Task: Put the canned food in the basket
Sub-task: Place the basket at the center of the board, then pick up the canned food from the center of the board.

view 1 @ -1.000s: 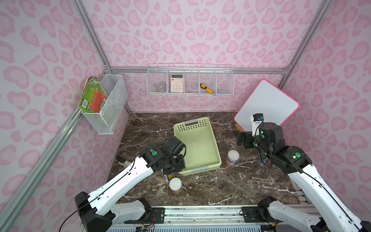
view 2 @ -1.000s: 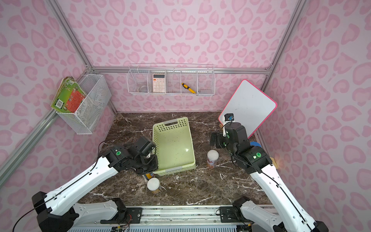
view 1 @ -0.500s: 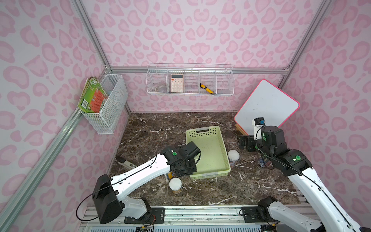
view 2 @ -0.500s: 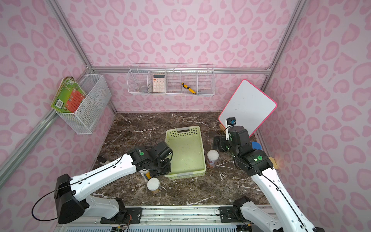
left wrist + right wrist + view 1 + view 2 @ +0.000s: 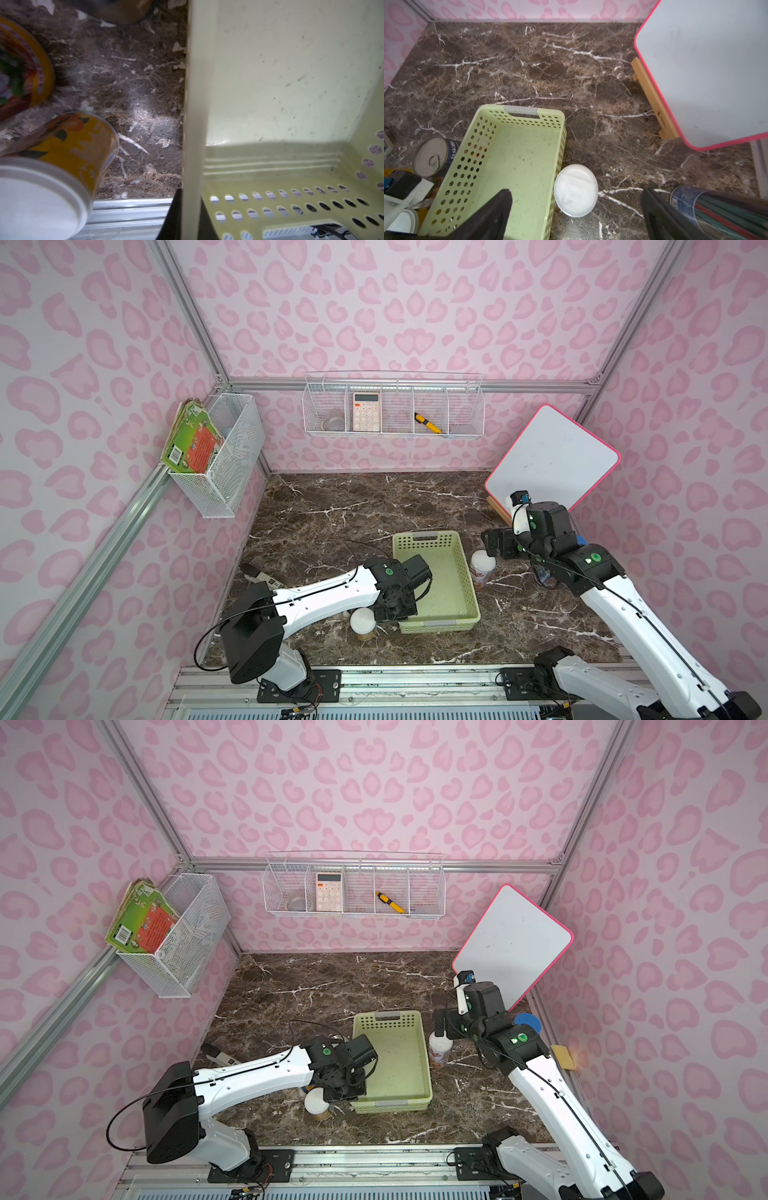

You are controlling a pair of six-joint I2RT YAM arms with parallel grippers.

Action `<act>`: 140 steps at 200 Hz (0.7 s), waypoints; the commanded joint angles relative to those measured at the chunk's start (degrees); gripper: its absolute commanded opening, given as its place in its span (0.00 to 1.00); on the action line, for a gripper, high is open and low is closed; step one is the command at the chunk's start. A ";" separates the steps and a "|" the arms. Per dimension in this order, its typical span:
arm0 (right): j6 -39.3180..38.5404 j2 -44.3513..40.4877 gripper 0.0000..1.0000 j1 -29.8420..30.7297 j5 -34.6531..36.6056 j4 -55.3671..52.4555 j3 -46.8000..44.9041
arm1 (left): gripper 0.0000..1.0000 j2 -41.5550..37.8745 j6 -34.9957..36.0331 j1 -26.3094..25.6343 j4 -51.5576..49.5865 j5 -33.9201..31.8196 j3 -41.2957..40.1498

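The pale green basket (image 5: 446, 585) (image 5: 399, 1065) lies empty at the table's front middle. My left gripper (image 5: 397, 612) (image 5: 191, 193) is shut on its left wall (image 5: 192, 104) near the front corner, one finger on each side. A yellow-labelled, white-lidded can (image 5: 362, 623) (image 5: 68, 145) stands just left of it, beside an orange-labelled can (image 5: 20, 68). A dark can with a pull tab (image 5: 430, 156) lies against the basket's left wall. Another white-lidded can (image 5: 483, 568) (image 5: 575, 190) touches the right wall. My right gripper (image 5: 492, 547) (image 5: 576, 190) hangs open above it.
A clear jar with a blue lid (image 5: 716, 207) stands close to the right arm. A pink-edged whiteboard (image 5: 552, 464) leans on a wooden stand at the back right. Wire baskets (image 5: 392, 410) hang on the walls. A dark flat object (image 5: 259, 574) lies at the left edge.
The left arm has dragged the basket to the right and toward the front, up against the white-lidded can. The right gripper has come down, still open.
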 commanded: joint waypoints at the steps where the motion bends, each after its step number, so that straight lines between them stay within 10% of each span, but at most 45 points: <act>1: 1.49 1.76 1.00 0.01 -1.29 -2.60 -1.25 | 0.39 0.47 -1.16 -0.48 0.90 -0.57 -0.60; 140: 3.20 9.59 1.00 -0.15 -3.15 0.97 -5.38 | 0.58 -19.03 1.92 -1.37 -22.75 -6.91 10.91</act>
